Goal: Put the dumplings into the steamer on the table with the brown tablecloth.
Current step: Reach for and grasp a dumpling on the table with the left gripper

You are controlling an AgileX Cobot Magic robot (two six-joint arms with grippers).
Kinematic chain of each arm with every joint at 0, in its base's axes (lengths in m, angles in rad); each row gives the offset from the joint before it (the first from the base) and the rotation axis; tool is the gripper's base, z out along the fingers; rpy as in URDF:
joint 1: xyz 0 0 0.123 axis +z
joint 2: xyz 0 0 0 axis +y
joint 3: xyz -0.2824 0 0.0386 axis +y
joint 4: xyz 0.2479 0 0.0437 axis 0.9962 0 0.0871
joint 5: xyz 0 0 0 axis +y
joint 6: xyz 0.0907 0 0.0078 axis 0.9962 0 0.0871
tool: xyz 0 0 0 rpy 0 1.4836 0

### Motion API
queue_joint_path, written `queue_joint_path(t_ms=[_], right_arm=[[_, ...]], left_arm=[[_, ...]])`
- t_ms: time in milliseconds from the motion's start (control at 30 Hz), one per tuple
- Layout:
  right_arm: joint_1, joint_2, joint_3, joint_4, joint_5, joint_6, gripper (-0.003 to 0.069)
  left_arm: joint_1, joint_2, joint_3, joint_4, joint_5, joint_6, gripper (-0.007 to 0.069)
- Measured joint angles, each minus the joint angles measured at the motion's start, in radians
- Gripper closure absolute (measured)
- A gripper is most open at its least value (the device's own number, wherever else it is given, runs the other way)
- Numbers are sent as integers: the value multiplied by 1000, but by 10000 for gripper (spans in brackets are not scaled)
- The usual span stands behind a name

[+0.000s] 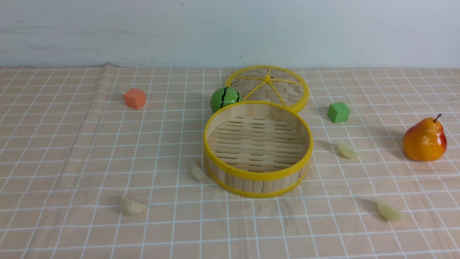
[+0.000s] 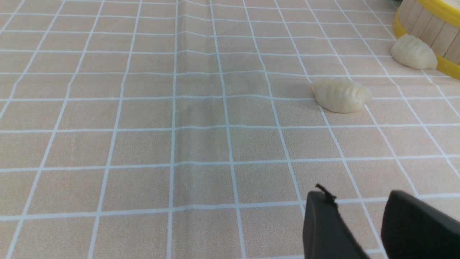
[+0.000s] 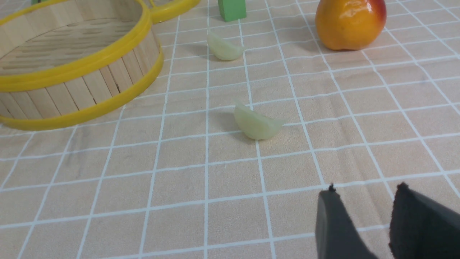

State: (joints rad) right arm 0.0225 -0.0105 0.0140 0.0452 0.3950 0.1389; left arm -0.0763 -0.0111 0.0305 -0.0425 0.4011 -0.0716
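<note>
The left end effector [image 2: 357, 197] hovers narrowly parted, empty, facing the left dumplings [image 2: 340, 95], seemingly for a pickup. The empty steamer [image 1: 251, 185] sits on the counter [image 1: 72, 144] between both pairs. The right end effector [image 3: 366, 190], likewise parted, faces the right dumplings [image 3: 257, 124].

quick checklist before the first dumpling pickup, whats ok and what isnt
1. Round bamboo steamer basket with yellow rims uncovered, slatted floor free: ok
2. Four pale crescent dumplings all in sight on the tan grid cloth: near-left dumpling, wall-side dumpling, far-right dumpling, near-right dumpling: ok
3. Left pincer open, holding nothing: ok
4. Right pincer open, holding nothing: ok
5. Room for a finger between wall-side dumpling and steamer wall: cannot tell
6. Any dumpling in the steamer: not ok, none yet
</note>
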Motion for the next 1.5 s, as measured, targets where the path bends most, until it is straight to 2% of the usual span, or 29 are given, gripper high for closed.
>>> queue_joint_path(t_ms=[500, 600, 700, 800, 1500], right_arm=[[0, 0, 0, 0, 0, 0, 427], [0, 0, 0, 0, 0, 0, 467], [0, 0, 0, 0, 0, 0, 599], [0, 0, 0, 0, 0, 0, 674], [0, 0, 0, 0, 0, 0, 679]], left_arm=[[0, 0, 0, 0, 0, 0, 386], [0, 0, 0, 0, 0, 0, 386], [0, 0, 0, 0, 0, 0, 386], [0, 0, 0, 0, 0, 0, 386], [0, 0, 0, 0, 0, 0, 386]])
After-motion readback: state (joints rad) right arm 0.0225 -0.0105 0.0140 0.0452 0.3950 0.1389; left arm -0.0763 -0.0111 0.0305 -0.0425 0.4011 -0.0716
